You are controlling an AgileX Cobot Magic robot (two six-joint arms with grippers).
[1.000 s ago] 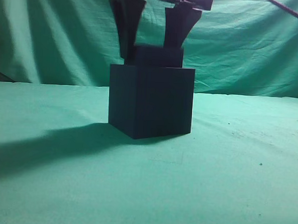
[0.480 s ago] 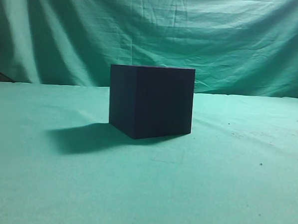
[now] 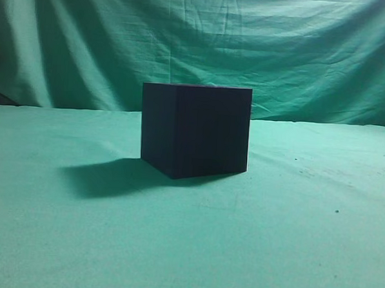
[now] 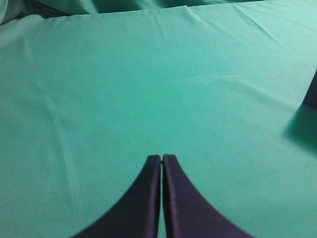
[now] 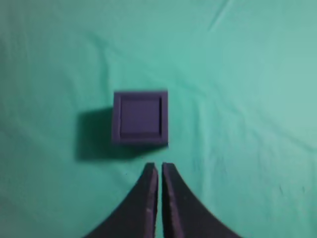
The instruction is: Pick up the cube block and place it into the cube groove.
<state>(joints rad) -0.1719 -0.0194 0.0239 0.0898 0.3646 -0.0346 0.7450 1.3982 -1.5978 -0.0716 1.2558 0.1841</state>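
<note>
A large dark box (image 3: 195, 131) stands alone on the green cloth (image 3: 291, 239), casting a shadow to its left. Seen from above by my right wrist, the cube block (image 5: 141, 116) sits inside the cube groove (image 5: 116, 117), the box's rim framing its lighter purple top. My right gripper (image 5: 159, 169) hangs above, fingers pressed together, holding nothing. My left gripper (image 4: 161, 161) is likewise closed and empty over bare cloth.

green cloth-covered table (image 3: 291, 239); large dark box (image 3: 194, 131) sits directly on it, mid-table; its shadow falls left
</note>
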